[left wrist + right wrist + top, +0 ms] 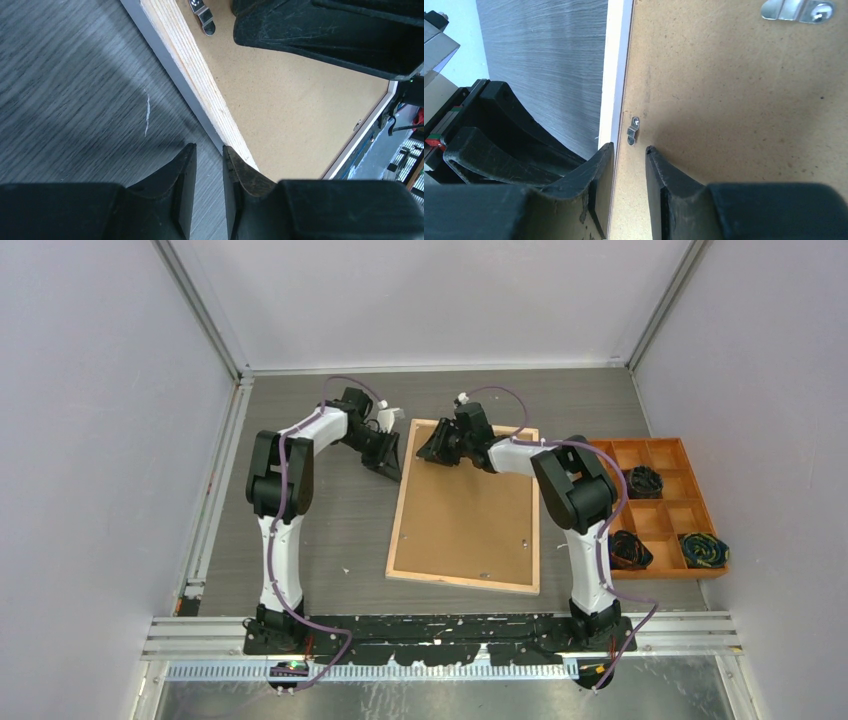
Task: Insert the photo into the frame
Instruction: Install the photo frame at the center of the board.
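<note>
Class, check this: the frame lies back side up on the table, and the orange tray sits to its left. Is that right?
Not quite: the orange tray sits to the right of the frame, as the top view shows.

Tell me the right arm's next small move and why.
Probably nudge the right gripper forward onto the small metal clip and grip it to lift the backing board: the frame lies back-up, board still in but the clips in view turned clear of the frame, jaws slightly apart just short of the clip.

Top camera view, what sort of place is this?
Probably a robot test cell in a lab: pale enclosure walls on three sides, a left arm and right arm bolted to a metal rail, and a grey table holding a frame and an orange tray.
</note>
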### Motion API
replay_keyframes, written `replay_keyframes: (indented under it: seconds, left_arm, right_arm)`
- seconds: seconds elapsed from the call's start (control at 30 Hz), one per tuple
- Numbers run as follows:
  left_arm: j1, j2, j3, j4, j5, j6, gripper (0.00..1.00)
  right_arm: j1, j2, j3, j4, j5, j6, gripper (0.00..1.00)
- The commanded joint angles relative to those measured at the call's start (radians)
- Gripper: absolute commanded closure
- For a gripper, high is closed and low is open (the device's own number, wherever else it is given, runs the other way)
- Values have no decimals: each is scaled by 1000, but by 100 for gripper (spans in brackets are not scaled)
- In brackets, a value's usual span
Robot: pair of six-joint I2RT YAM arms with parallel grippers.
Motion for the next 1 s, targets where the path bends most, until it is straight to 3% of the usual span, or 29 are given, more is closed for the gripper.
replay_keyframes:
  seconds: [0.0, 0.97]
  left_arm:
    - [5, -56, -4, 15, 44, 18, 71]
    - [1, -29, -26, 39, 16, 30, 74]
  right_arm:
    - [0, 17, 41, -9, -30, -7, 66]
    - [15, 103, 81, 95, -50, 126, 72]
